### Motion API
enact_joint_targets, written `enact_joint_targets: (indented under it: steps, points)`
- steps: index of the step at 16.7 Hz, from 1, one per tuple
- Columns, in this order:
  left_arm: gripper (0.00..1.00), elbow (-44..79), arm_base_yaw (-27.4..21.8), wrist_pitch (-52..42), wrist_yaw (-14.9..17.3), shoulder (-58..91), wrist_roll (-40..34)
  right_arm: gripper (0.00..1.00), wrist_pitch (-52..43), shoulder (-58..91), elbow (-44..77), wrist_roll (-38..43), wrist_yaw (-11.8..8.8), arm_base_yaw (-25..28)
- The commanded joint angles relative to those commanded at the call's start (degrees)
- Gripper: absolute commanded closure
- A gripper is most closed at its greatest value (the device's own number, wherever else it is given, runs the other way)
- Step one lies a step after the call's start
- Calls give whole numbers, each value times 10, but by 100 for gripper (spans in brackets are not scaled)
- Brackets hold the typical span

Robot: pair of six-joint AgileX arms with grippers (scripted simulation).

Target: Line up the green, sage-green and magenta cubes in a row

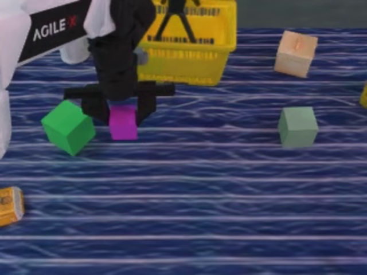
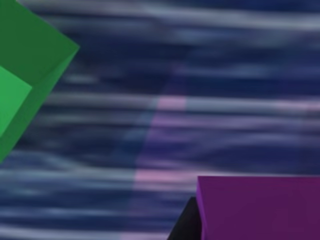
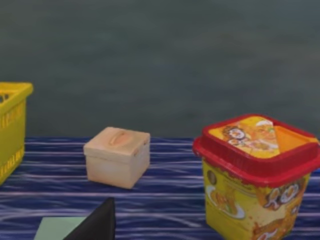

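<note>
The magenta cube [image 1: 123, 122] rests on the blue cloth at centre left, and my left gripper [image 1: 122, 110] is shut on it from above, a black finger against each side. In the left wrist view the magenta cube [image 2: 260, 207] fills the corner, with one finger [image 2: 186, 222] pressed to its edge. The green cube [image 1: 67, 126] sits turned at an angle just left of it, a small gap away, and is also visible as the green cube [image 2: 25, 75]. The sage-green cube [image 1: 298, 126] lies far right. Only one dark finger [image 3: 100, 222] of my right arm's gripper shows, set wide, beside the sage-green cube [image 3: 55, 227].
A yellow basket [image 1: 189, 43] stands right behind the left arm. A peach-tan box [image 1: 295, 52] sits at the back right. A yellow tub with a red lid [image 3: 255, 175] stands near the right edge. An orange-yellow pack [image 1: 8, 205] lies at the left edge.
</note>
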Motion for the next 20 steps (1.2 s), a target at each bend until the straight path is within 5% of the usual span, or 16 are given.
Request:
enact_joint_targets:
  steps: [5,15,20]
  points:
    - [100,21,-26,-12,0,15,-21,0,0,0,0,0,0,0]
    - [100,270,-281,-146,-4,131,-268,0,0,0,0,0,0,0]
    - [100,283,-293,-152,-4,134,-280,0,0,0,0,0,0,0]
